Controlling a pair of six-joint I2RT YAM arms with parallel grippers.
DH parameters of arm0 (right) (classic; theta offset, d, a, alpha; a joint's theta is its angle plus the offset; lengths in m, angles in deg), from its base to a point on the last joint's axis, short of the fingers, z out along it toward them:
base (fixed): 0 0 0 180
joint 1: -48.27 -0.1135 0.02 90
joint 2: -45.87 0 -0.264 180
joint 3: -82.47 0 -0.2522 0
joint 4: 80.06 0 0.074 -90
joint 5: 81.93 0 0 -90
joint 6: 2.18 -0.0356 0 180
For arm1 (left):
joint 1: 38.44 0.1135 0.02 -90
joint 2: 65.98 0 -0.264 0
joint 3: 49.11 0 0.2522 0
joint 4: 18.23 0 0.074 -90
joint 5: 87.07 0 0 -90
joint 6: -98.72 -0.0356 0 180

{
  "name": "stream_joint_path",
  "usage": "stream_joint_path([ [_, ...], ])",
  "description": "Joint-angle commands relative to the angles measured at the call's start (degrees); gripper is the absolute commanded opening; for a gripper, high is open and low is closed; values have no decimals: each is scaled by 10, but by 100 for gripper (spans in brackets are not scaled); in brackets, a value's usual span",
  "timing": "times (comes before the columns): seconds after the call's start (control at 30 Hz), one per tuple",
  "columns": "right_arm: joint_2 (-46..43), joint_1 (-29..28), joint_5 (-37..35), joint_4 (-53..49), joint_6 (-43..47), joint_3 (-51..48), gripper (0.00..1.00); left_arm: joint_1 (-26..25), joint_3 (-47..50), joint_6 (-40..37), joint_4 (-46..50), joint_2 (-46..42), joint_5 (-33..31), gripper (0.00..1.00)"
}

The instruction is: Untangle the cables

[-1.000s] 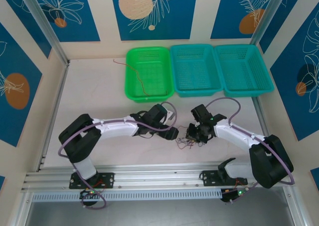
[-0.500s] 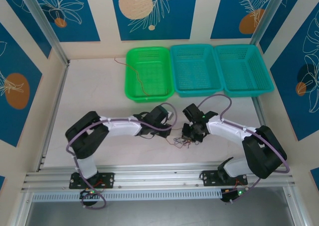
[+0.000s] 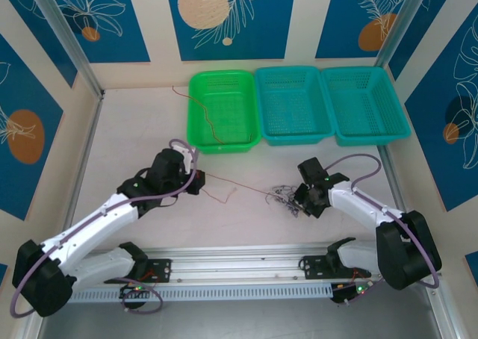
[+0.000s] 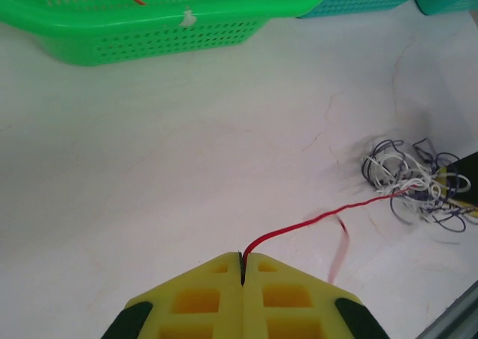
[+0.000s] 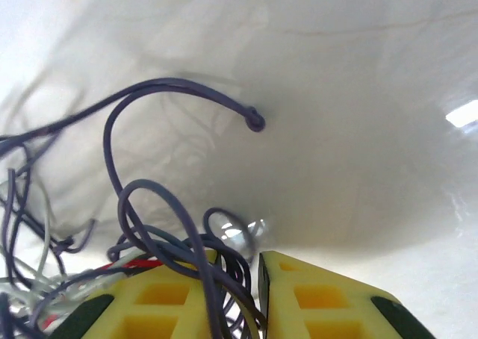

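Red-orange, dark purple and whitish cables (image 3: pixel 287 198) lie bunched in a small tangle on the white table (image 3: pixel 134 137), at about 4 o'clock from its middle in the top view. From the left wrist camera the same tangle (image 4: pixel 409 179) shows as loose white and dark loops. One red strand (image 3: pixel 237 187) runs out of the bunch toward 9 o'clock, drawn nearly straight above the tabletop. It is held short of its far end in the left gripper (image 3: pixel 200 179). The left wrist view shows that gripper (image 4: pixel 242 263) with its yellow fingers (image 4: pixel 200 298) pressed flat together and the red strand (image 4: pixel 314 221) pinched in the seam between them. At 3 o'clock of the tangle, touching it, is the right gripper (image 3: pixel 302 201). Its own camera shows the jaws a narrow slit apart (image 5: pixel 258 279), with dark purple loops (image 5: pixel 149 197) draped over the left finger (image 5: pixel 153 298) and running down at the slit. Whether they are pinched there I cannot tell. At 11 o'clock from the tangle, well apart from it, stands a green basket (image 3: pixel 196 130). It holds another thin red wire (image 3: pixel 208 121) whose end trails over its left rim. Two teal baskets (image 3: pixel 270 134) (image 3: pixel 396 130) stand beside it at 12 and 1 o'clock.
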State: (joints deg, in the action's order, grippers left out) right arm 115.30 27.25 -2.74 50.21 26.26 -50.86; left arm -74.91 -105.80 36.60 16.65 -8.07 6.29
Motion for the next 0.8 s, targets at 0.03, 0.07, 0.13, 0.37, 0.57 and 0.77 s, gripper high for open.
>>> stream_joint_path([
  [0.03,-9,9,-50,-59,-23,0,26,20,-49,-21,63,-20,-21,0],
  [0.07,-13,13,-56,-70,-31,1,27,30,-61,-18,71,-22,-29,0],
  [0.13,-25,25,-61,-85,-40,-2,30,50,-84,-18,85,-22,-34,0],
  [0.37,-133,40,-49,-87,-11,-11,47,78,-111,-24,105,-11,22,0],
  [0.57,-175,-109,-23,-10,90,41,86,78,-58,2,54,-7,87,0],
  [0.77,-29,-270,-97,30,118,120,91,78,-38,14,55,-10,75,0],
])
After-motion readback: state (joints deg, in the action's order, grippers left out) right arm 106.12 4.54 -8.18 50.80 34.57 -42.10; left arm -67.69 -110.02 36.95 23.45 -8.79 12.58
